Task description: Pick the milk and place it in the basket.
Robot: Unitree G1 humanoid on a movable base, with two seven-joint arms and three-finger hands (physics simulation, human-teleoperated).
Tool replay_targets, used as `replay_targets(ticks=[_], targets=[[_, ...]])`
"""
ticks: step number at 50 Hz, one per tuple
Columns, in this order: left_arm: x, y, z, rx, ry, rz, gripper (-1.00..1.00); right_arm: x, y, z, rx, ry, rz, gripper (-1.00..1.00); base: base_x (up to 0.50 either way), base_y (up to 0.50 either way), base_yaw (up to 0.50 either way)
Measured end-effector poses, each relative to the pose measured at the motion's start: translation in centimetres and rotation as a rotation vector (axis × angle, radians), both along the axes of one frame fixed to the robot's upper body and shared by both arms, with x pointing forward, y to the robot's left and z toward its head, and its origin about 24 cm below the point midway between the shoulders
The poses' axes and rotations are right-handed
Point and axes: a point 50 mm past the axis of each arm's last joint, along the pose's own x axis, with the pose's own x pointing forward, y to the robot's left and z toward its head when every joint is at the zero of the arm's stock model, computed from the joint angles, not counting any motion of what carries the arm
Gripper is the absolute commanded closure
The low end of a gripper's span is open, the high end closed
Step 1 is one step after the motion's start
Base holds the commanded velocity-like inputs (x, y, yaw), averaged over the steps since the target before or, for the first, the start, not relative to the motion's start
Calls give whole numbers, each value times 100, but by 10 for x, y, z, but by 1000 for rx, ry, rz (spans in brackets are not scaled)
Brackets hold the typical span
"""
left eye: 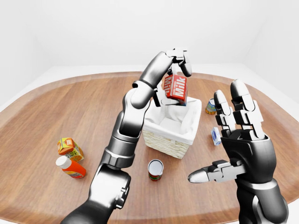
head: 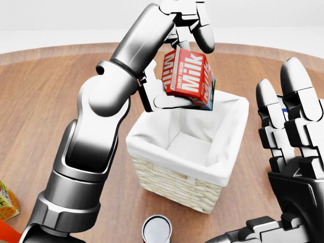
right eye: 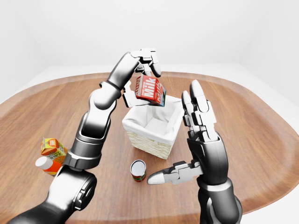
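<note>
A red milk carton (head: pixel 189 78) with white "Milk" lettering hangs tilted above the far side of the wicker basket (head: pixel 174 185), which has a white cloth lining. My left hand (head: pixel 183 63) is shut on the carton, fingers curled over its top and thumb under it. The carton is in the air, apart from the basket's rim. My right hand (head: pixel 293 152) stands open at the right of the basket, fingers spread upward and holding nothing.
A tin can (left eye: pixel 155 169) stands just below the basket in the left-eye view. An orange juice carton (left eye: pixel 69 148) and an orange bottle (left eye: pixel 71 168) lie at the left. Another can (left eye: pixel 211 106) and a small white-blue item (left eye: pixel 216 136) sit right of the basket.
</note>
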Motion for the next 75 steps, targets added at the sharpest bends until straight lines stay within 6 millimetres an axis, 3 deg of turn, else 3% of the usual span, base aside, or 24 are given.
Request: replay_targets(ticks=[46,75], targets=[[34,-19,-33,30,108,11,100,0,-1,-6,4,8,1,-100,0,0,0],[66,-13,-69,169,323,164,100,0,-1,-8,5,12,4,-100,0,0,0]])
